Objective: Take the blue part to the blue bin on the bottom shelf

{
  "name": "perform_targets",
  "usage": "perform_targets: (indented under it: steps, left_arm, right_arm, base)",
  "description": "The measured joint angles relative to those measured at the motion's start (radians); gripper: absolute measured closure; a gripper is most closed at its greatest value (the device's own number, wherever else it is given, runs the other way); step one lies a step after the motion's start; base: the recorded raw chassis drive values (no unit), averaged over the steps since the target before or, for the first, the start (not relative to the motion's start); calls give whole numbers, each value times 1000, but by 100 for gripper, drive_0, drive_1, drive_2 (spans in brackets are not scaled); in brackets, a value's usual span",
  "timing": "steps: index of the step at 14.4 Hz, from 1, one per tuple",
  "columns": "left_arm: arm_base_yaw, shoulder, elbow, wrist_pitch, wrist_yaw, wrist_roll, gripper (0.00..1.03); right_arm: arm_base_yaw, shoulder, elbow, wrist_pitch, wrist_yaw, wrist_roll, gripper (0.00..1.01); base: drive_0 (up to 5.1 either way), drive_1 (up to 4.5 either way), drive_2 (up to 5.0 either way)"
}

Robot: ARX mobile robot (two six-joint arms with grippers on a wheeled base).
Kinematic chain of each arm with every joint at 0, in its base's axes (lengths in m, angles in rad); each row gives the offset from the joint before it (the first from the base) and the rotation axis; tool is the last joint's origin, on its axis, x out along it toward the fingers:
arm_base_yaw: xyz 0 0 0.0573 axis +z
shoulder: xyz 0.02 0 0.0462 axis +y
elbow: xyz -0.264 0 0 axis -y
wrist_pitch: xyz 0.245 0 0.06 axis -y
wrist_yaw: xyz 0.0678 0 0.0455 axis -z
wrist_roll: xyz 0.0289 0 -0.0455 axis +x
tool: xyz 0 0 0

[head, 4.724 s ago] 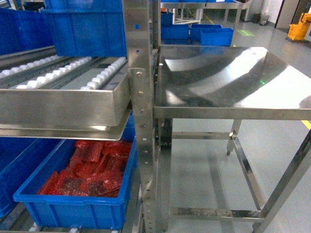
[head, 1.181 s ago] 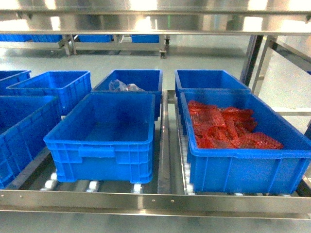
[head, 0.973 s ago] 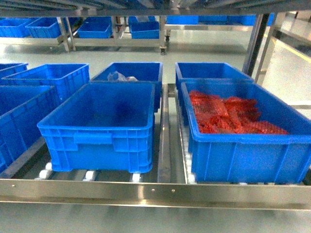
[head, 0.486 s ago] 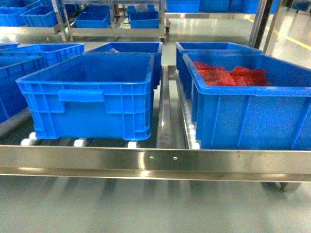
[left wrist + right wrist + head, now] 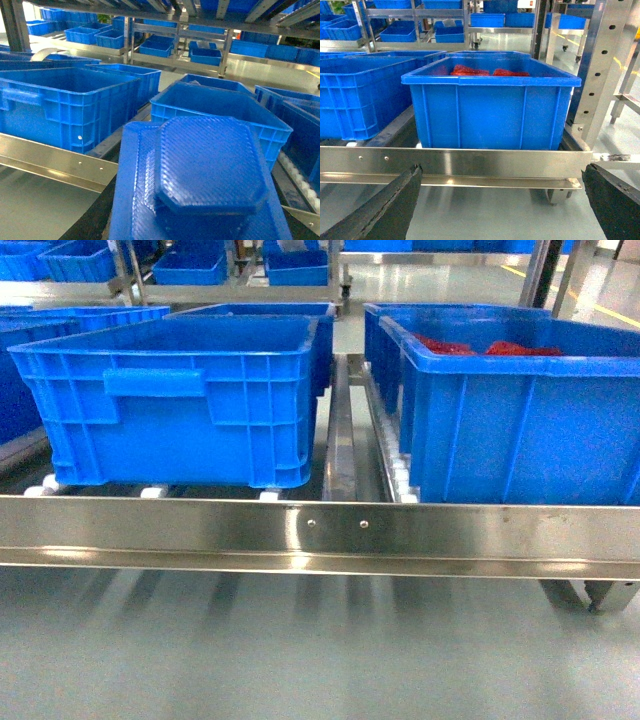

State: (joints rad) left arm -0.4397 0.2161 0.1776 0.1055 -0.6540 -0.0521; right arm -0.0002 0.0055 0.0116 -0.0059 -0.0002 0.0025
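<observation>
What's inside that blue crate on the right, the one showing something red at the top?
Red mesh packets peek just above the rim of the right crate. How deep the pile goes is hidden by the crate's solid walls.

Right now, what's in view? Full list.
Bin: 1, blue, front left on shelf, inside not visible.
Red-packet crate: 1, blue, front right on shelf.
Red packets: several, in that crate.
Other crates: several, blue, behind and left; more on the far racks.
Shelf: 1, steel, front rail across the head view.
Rollers: rows, white, under the crates.
Part: 1, blue, textured, filling the left wrist view, in front of the shelf.
Right tool: black fingers, open, empty, facing the red-packet crate.
Left tool: hidden behind part.
</observation>
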Motion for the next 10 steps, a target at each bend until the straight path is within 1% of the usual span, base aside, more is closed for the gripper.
perform_targets:
  steps: [10]
  left_arm:
    - [0, -2, 0, 3, 0, 0, 60]
  right_arm:
    - [0, 0, 0, 0, 0, 0, 3]
  base:
    - [0, 0, 0]
